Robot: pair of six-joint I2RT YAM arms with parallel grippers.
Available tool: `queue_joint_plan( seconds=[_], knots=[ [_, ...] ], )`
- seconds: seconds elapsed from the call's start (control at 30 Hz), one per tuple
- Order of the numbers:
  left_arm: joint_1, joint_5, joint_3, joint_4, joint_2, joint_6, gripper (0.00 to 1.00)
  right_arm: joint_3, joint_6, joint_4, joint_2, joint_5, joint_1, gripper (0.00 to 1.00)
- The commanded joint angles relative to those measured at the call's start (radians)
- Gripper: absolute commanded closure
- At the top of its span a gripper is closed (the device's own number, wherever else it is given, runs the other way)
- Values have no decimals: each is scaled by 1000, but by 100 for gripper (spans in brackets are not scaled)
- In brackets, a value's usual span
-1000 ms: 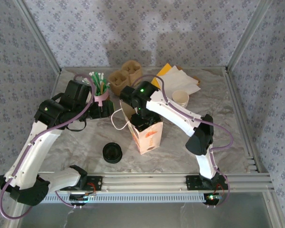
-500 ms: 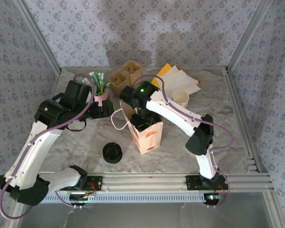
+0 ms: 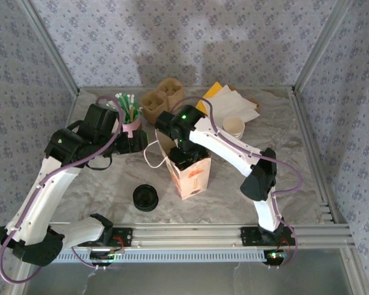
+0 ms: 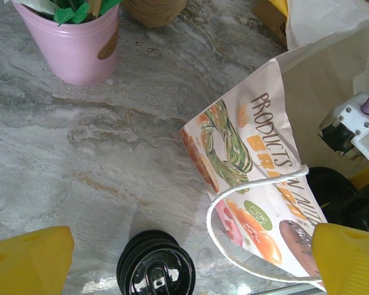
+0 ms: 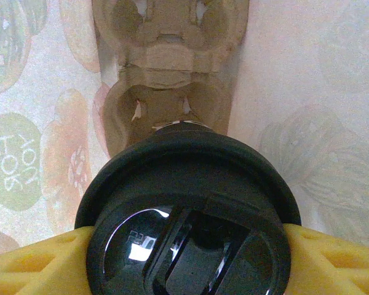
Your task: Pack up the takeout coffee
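Nothing has visibly shifted since a second ago; both arms hold the same pose. Reaching down into the printed paper bag (image 3: pixel 195 179), the right gripper (image 5: pixel 184 258) clamps the takeout coffee (image 5: pixel 187 190) by its black lid, one yellow finger on each side. The cup hangs inside the bag, above a cardboard cup carrier (image 5: pixel 166 80) at the bottom. Over the marbled tabletop (image 4: pixel 80 153), the left gripper (image 4: pixel 187 261) hovers spread wide and empty, above a pile of black lids (image 4: pixel 155 270) beside the bag.

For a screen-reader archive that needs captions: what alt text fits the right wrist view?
A black-lidded takeout coffee is gripped between the yellow fingers of the right pincer, inside a printed paper bag, with a brown pulp cup carrier beyond it.
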Motion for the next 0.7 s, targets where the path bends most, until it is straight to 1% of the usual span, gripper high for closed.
queue_joint_plan(
  seconds=[0.0,0.43,0.67],
  knots=[
    [-5,25,2,4,10,5,2,-10,-8,-30,-32,-4,5,30],
    [-6,83,-55,102,69,-64,4,-15,-11,-22,-35,-6,4,30],
    [-6,67,-98,111,75,-59,4,-20,-12,-16,-38,-8,4,30]
  ],
)
